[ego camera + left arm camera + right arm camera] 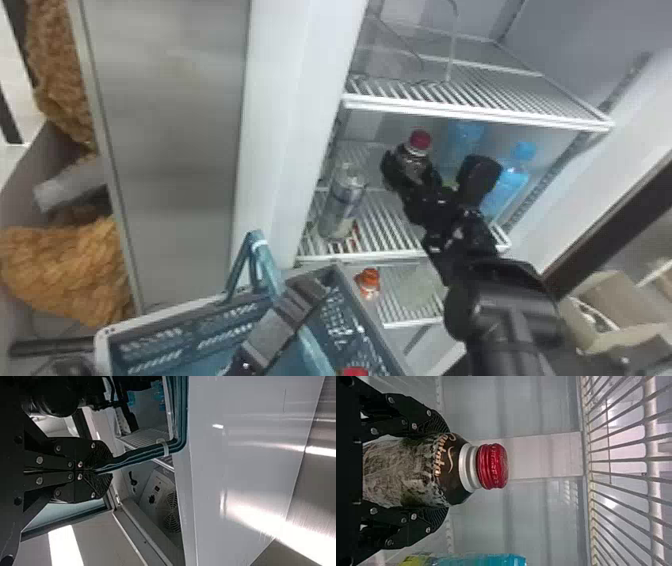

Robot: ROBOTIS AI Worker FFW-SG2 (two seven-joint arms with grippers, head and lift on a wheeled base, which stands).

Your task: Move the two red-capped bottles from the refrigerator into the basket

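Right pincer (442,471): mine, clamped on both sides of the dark bottle (403,471), below its red cap (492,466).
Bottle: upright in the refrigerator (280,100), higher than the basket (175,327), farther in and to its right.
Left pincer (104,470): closed on the basket's handle (181,419).
Second red cap (356,372): in the basket, near right part.
Path, my judgement: out toward me, then left and down into the basket, bottle axis kept vertical.
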